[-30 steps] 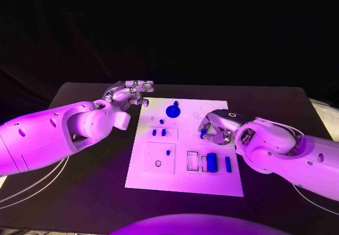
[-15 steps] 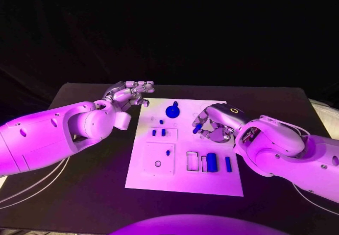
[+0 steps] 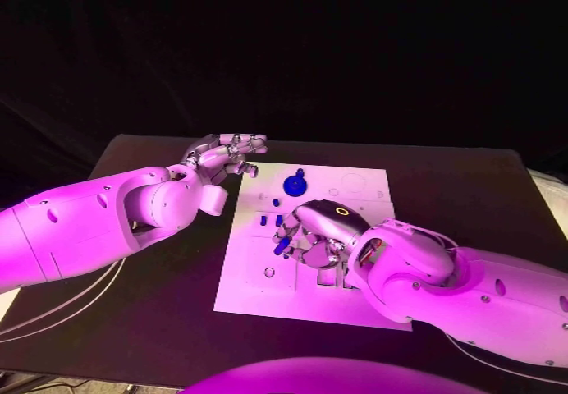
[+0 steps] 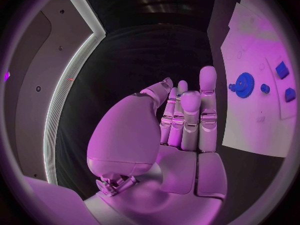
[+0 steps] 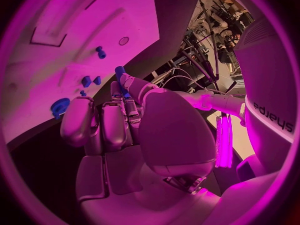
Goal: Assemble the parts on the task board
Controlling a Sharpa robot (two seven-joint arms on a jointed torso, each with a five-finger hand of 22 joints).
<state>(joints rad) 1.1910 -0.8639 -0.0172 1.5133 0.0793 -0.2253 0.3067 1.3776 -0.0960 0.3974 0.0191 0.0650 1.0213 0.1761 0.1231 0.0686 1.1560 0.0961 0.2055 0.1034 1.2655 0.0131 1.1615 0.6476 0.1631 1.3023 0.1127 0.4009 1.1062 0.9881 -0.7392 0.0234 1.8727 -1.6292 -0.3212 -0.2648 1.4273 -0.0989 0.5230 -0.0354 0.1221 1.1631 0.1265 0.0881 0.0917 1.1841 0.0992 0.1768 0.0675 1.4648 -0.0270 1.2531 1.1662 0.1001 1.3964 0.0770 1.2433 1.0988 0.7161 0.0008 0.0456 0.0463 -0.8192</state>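
Observation:
The white task board (image 3: 355, 185) lies in the middle of the black table. My right hand (image 3: 318, 238) hovers over the board's middle and pinches a small blue peg (image 3: 281, 245) between thumb and finger; the right wrist view shows the same blue peg (image 5: 120, 74) at the fingertips of that right hand (image 5: 125, 120). A blue gear (image 3: 292, 186) sits at the board's far end, with two small blue pieces (image 3: 270, 220) nearer. My left hand (image 3: 227, 153) is off the board's far left corner, and the left wrist view shows this left hand (image 4: 181, 120) with straight fingers, holding nothing.
A small round hole (image 3: 270, 272) lies in the board's left panel, close to the held peg. My right forearm (image 3: 474, 287) covers the board's front right part. In the right wrist view a rectangular recess (image 5: 61, 15) shows on the task board (image 5: 94, 30). Black table surrounds the board.
My right hand has carried the blue peg from the board's right side leftward and nearer, over the middle. The left hand has stayed in place.

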